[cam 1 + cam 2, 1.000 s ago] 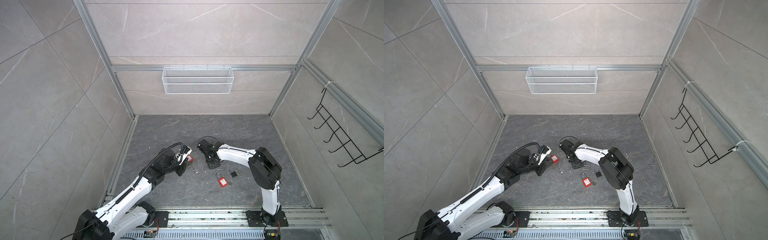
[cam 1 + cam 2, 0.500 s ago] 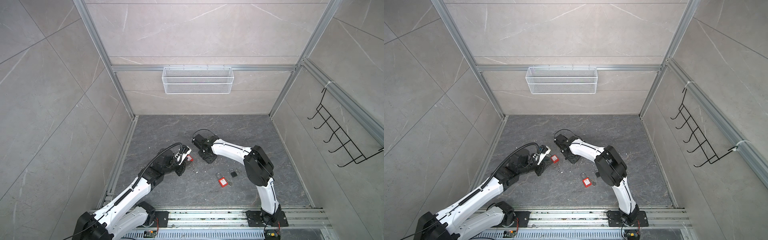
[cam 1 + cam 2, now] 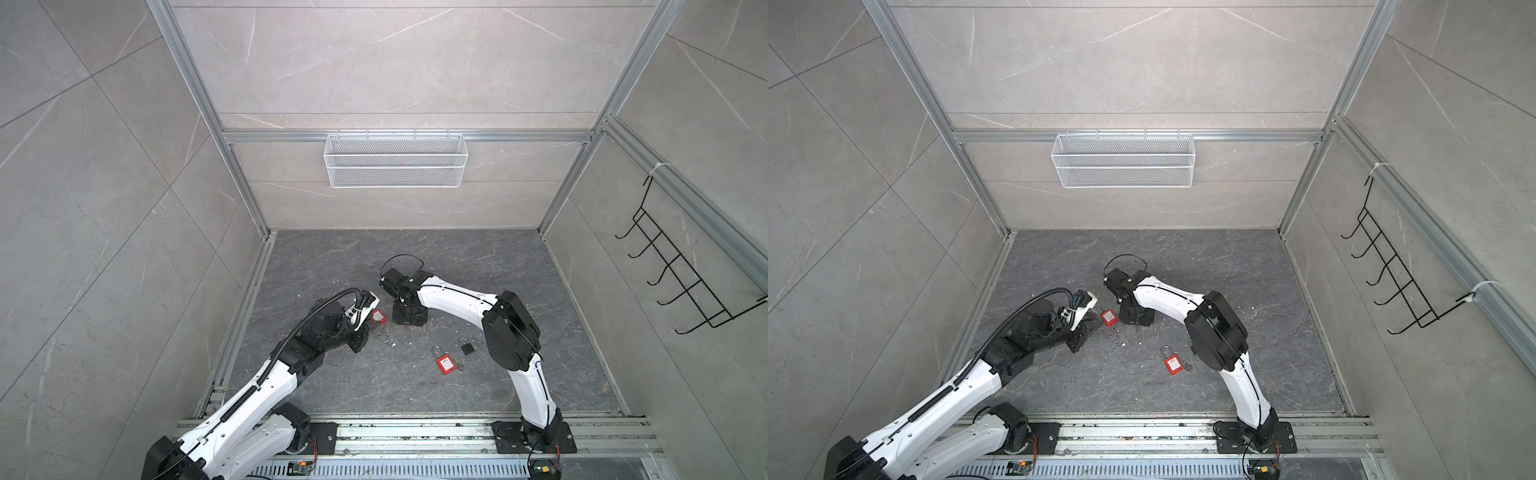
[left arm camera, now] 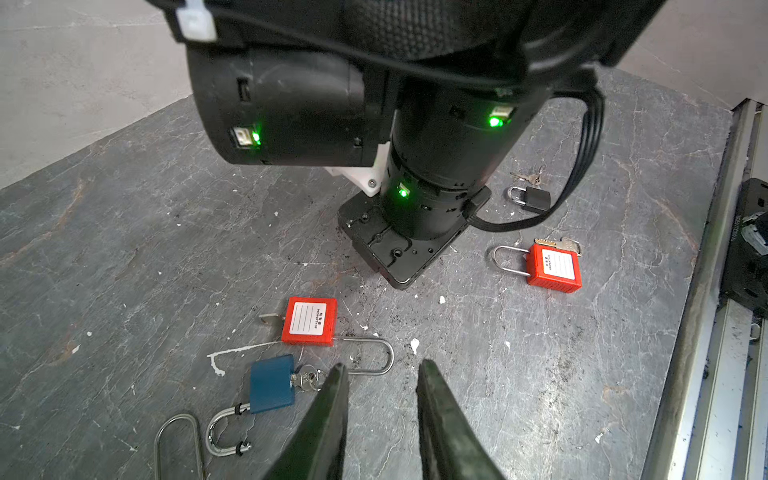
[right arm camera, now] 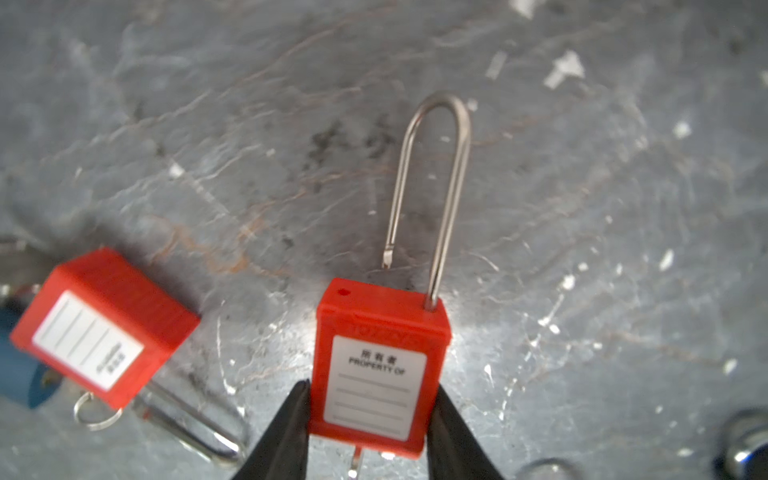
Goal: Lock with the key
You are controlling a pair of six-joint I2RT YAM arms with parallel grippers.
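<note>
In the right wrist view my right gripper (image 5: 372, 384) is shut on the body of a red padlock (image 5: 378, 324). Its long shackle (image 5: 440, 166) is open, with one leg out of the body. A silver key (image 5: 356, 459) sticks out of its underside. In both top views the right gripper (image 3: 409, 316) (image 3: 1136, 316) points down at the floor and hides that lock. My left gripper (image 4: 380, 365) (image 3: 360, 337) is open and holds nothing. It hovers beside a second red padlock (image 4: 309, 320) (image 3: 379, 316) and a blue padlock (image 4: 272, 384) with a key in it.
A third red padlock (image 3: 445, 365) (image 4: 552, 266) and a small black padlock (image 3: 467, 347) (image 4: 536, 198) lie near the right arm's elbow. A white wire basket (image 3: 395, 160) hangs on the back wall and a black hook rack (image 3: 681, 282) on the right wall.
The right arm has swung left, bringing its gripper closer to the left gripper. The left arm has moved up slightly.
</note>
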